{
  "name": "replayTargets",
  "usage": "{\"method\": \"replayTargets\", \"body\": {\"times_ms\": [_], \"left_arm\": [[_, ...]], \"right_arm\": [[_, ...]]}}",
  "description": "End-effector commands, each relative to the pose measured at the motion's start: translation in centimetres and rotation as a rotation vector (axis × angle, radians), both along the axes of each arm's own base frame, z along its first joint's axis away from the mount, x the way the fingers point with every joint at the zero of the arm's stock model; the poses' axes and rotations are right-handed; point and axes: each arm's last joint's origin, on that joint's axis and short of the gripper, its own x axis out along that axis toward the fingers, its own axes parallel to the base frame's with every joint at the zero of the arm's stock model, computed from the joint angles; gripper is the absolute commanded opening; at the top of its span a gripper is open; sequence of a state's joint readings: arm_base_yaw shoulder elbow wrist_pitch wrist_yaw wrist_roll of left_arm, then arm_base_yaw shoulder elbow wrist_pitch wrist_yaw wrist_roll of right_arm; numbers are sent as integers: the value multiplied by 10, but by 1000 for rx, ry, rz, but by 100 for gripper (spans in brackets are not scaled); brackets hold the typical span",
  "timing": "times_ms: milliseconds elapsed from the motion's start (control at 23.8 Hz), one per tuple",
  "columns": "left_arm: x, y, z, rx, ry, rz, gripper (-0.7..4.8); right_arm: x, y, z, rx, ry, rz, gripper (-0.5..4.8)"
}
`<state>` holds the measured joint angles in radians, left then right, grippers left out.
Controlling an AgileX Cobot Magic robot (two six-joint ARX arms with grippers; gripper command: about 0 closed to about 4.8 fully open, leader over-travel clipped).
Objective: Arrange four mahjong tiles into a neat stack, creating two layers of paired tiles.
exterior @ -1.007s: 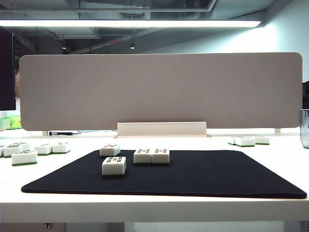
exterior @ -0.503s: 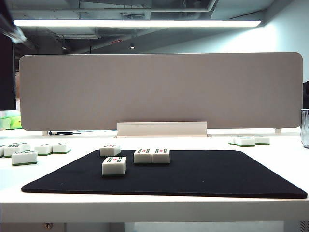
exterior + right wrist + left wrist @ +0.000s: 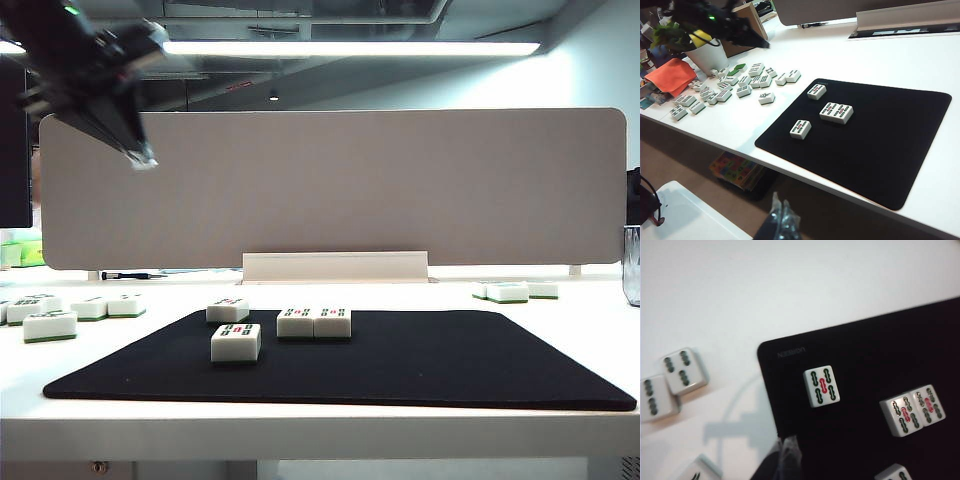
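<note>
An office: white desk [image 3: 320, 435], grey divider screen [image 3: 330, 185], ceiling strip light [image 3: 350, 48].

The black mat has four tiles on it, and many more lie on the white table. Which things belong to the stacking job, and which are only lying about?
For the job:
- four mahjong tiles on the black mat, none stacked
- left gripper, shut, high above the table's left
- right gripper, shut, off the table's near edge

Lying about:
- loose tiles on the white table
- orange cloth
- grey divider panel

The left arm [image 3: 75, 60] is black and angular with a small green light near its top, ending in a slim left pincer [image 3: 140, 158] with pale tips, while the right pincer [image 3: 782, 220] shows translucent, glossy fingertips.
</note>
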<state>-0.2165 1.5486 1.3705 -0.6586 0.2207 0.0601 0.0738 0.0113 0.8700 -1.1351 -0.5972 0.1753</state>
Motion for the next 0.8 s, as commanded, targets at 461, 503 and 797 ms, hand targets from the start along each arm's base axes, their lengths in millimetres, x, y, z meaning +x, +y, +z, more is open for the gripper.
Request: {"method": "replayTargets", "body": {"times_ms": [461, 503, 797], "left_arm": [[4, -63, -20, 265, 158, -387, -2], [2, -65, -21, 274, 163, -407, -2], [-4, -79, -24, 326, 145, -530, 84]], "right_arm": [[-3, 0, 1, 0, -24, -4, -1], [-3, 0, 1, 0, -24, -4, -1], [-3, 0, 1, 0, -24, -4, -1]]}}
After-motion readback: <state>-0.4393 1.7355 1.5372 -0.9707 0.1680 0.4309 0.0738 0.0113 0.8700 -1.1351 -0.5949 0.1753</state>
